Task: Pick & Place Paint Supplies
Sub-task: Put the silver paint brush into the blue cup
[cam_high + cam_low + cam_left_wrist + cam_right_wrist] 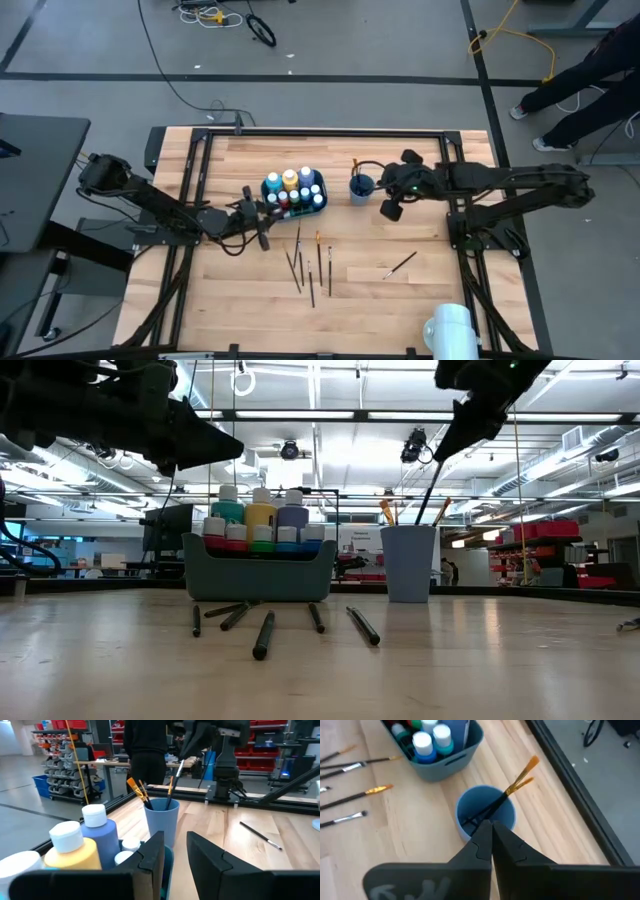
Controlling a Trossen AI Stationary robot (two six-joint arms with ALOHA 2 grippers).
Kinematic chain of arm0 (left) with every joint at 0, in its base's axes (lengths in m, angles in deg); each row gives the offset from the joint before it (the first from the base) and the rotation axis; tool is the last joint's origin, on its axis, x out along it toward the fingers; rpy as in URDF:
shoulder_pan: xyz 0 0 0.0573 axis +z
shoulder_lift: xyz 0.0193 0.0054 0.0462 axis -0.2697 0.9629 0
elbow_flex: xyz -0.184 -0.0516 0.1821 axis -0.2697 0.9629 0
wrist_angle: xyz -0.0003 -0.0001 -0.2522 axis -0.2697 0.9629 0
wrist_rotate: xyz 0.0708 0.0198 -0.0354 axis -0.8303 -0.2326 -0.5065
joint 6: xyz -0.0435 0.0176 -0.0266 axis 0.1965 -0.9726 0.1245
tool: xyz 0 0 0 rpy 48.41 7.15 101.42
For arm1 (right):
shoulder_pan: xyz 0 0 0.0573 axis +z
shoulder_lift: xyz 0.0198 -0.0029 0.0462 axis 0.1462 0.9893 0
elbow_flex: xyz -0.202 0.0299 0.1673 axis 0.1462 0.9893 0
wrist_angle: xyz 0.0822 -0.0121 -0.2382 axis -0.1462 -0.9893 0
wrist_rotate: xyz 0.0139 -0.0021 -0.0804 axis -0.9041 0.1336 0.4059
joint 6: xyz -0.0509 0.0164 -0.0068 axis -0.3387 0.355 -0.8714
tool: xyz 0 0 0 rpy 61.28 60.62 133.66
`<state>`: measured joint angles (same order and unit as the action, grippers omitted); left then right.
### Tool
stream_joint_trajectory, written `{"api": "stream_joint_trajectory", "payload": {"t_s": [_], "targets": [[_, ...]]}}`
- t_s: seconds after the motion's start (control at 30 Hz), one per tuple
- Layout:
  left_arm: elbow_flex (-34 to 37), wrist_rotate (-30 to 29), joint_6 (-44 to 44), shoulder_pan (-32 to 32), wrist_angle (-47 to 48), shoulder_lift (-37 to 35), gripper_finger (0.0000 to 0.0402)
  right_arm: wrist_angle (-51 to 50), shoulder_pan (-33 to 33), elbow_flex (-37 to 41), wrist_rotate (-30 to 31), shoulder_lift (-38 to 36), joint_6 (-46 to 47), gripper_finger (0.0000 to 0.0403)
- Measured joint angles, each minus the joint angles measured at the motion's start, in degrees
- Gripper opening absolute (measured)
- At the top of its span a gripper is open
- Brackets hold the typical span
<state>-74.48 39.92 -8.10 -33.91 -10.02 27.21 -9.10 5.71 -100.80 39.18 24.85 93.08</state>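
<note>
Blue cup [361, 186] already holds three brushes; the right gripper [492, 827], jaws pinched on a dark paintbrush [431, 488], hangs just above it. I'd lower straight down, handle inside the rim, then release. Left gripper [175, 857], jaws narrowly apart and empty, waits beside the bottle-filled teal bin [318, 204].

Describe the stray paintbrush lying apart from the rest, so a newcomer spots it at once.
Start at the blue cup mid-table, then look toward the near right of the table. The lone paintbrush lies there at a slant, by itself, while the other brushes cluster below the teal bin.
</note>
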Motion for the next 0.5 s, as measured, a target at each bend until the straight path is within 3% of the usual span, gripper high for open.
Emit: {"api": "stream_joint_trajectory", "payload": {"t_s": [0.3,0.5], "targets": [[0.0,2.0,0.0,0.0,0.9,0.0,0.0091,3.1,-1.9,0.0,-0.1,9.5,-2.3,0.0003],[0.0,2.0,0.0,0.0,1.1,0.0,0.0091,4.2,-2.1,0.0,-0.3,13.0,-6.1,0.0034]]}}
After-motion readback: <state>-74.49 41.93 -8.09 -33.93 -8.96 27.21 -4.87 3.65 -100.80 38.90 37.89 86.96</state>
